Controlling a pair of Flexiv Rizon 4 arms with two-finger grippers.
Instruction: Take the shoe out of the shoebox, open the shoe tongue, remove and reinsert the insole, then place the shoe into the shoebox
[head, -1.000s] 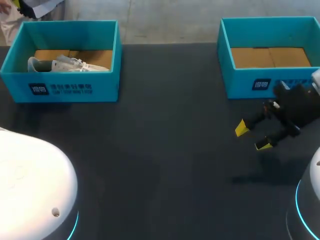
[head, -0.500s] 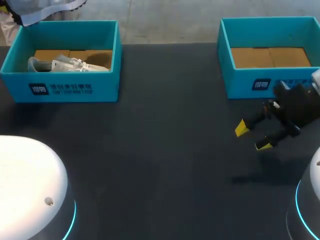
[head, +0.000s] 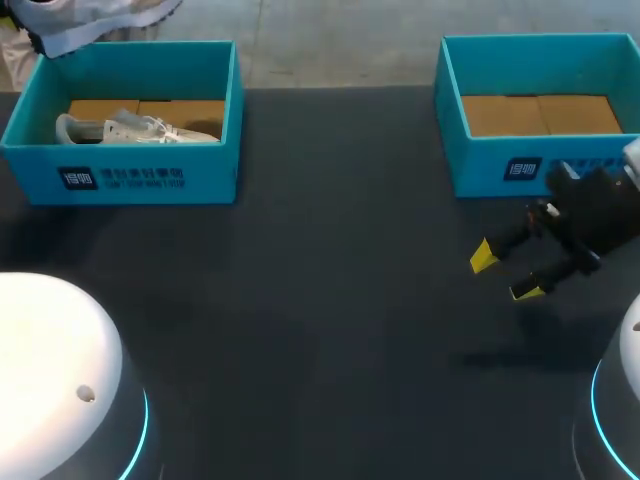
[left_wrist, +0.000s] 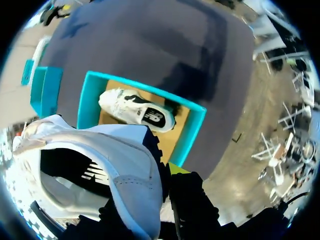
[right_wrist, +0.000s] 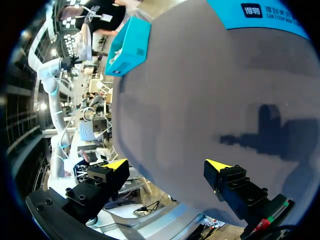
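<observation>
Clamped in my left pincer (left_wrist: 162, 175), the white shoe (head: 95, 22) has swung further in over the far rim of the far-left shoebox (head: 150, 178). My right pincer (head: 505, 275) stays wide open over the table (head: 320, 300), near the right shoebox (head: 490, 165).

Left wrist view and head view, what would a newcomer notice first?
A white sneaker looms close in the left gripper, held above a teal shoebox where a second sneaker lies on its side. In the head view, the right gripper hangs open above the dark table, in front of the other shoebox, which shows only its cardboard floor.
</observation>
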